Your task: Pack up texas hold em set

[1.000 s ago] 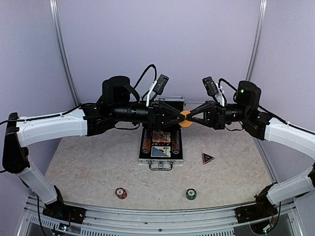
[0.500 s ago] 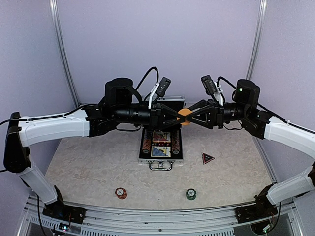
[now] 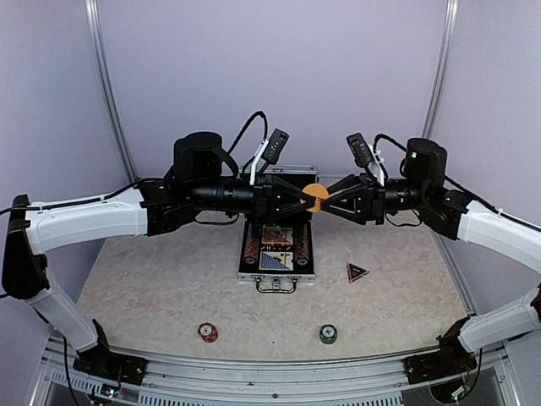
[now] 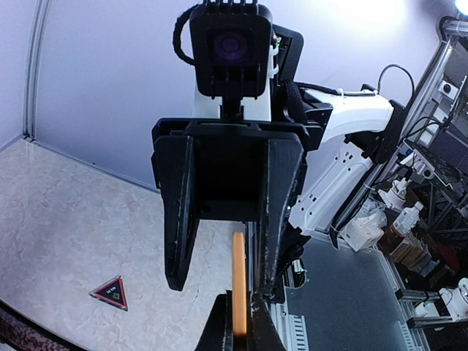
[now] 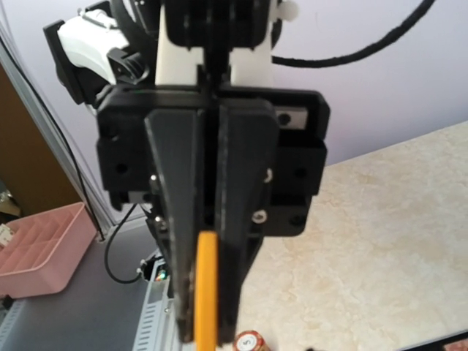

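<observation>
Left pincer [image 3: 308,200] pinches the flat round orange disc [image 3: 317,194] mid-air above the open silver aluminium case [image 3: 276,277]. Right pincer [image 3: 330,203] is spread wide, just beside it. I'd close right on the disc, then open left.

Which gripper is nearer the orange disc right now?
Left. The left gripper is shut on the disc; the right gripper stands open beside it, not gripping.

Marbled table [image 3: 152,288] is standing within lilac walls [image 3: 270,76]; a pink compartment box [image 5: 36,245] is sitting beyond its edge.
</observation>
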